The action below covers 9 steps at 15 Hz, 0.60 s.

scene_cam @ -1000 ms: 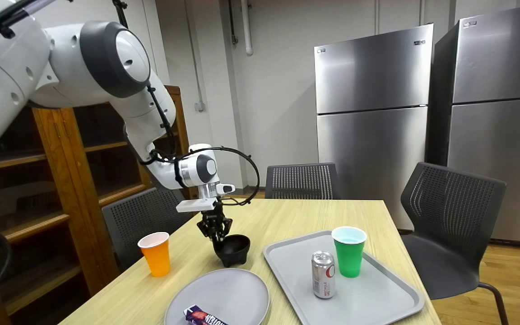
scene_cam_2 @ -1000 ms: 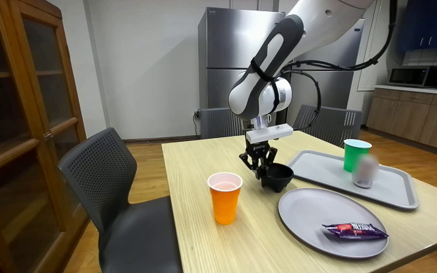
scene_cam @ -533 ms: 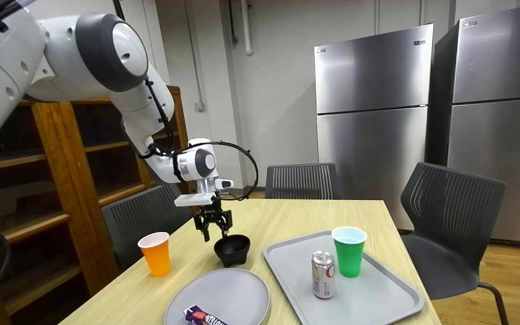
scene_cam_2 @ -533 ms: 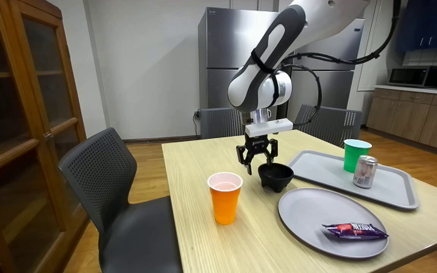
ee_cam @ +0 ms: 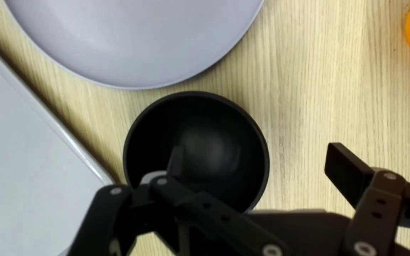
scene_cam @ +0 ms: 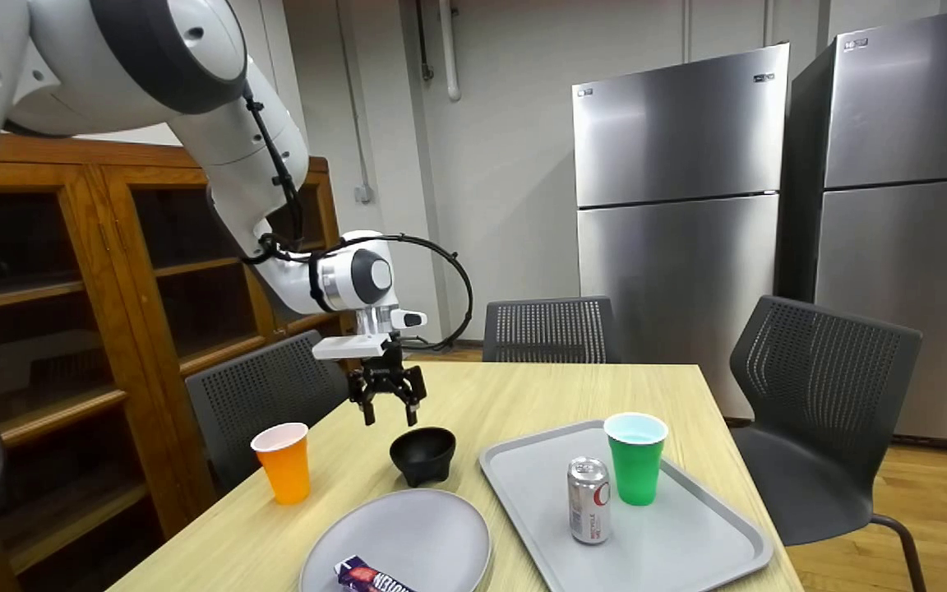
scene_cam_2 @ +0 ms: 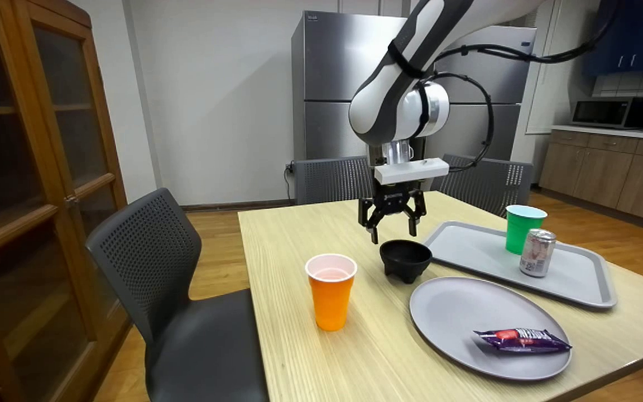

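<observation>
In an exterior view, a black two-fingered gripper (scene_cam: 390,417) is poised, its fingers spread and nothing pinched, above a pale wood-grain table (scene_cam: 523,395). Just below, a small black round bowl (scene_cam: 424,464), plastic by the look of it, is stood upright on the tabletop.

In an exterior view, a gap is seen between the black fingertips (scene_cam_2: 412,226) and the bowl's rim; any sideways motion is best made with that gap preserved, or the bowl could be tipped.

In the wrist view, one finger is set over the bowl's mouth, the other outside its rim. A straight vertical path is judged safest, with care taken over the matt grey round plate (ee_cam: 130,39) and light-grey rectangular tray (ee_cam: 16,149) just beside the bowl.
</observation>
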Available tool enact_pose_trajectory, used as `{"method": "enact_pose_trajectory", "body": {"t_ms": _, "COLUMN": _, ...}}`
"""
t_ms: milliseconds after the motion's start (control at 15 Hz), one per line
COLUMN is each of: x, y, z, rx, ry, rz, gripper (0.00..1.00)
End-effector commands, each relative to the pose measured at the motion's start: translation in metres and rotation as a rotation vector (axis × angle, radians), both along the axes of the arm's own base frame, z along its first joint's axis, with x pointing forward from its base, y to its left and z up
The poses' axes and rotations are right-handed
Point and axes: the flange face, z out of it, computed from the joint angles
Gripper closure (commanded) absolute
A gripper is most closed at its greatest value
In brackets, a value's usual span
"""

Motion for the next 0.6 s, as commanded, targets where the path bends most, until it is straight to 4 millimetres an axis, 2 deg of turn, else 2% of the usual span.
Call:
{"method": "enact_pose_trajectory", "body": {"t_ms": 0, "x": -0.033, "y": -0.011, "z": 0.022, "rx": 0.025, "ry": 0.021, "rz": -0.028, "gripper": 0.0}}
{"method": "enact_pose_trajectory", "body": {"t_ms": 533, "x": -0.092, "y": -0.029, "z": 0.037, "rx": 0.026, "ry": 0.025, "rz": -0.174, "gripper": 0.0}}
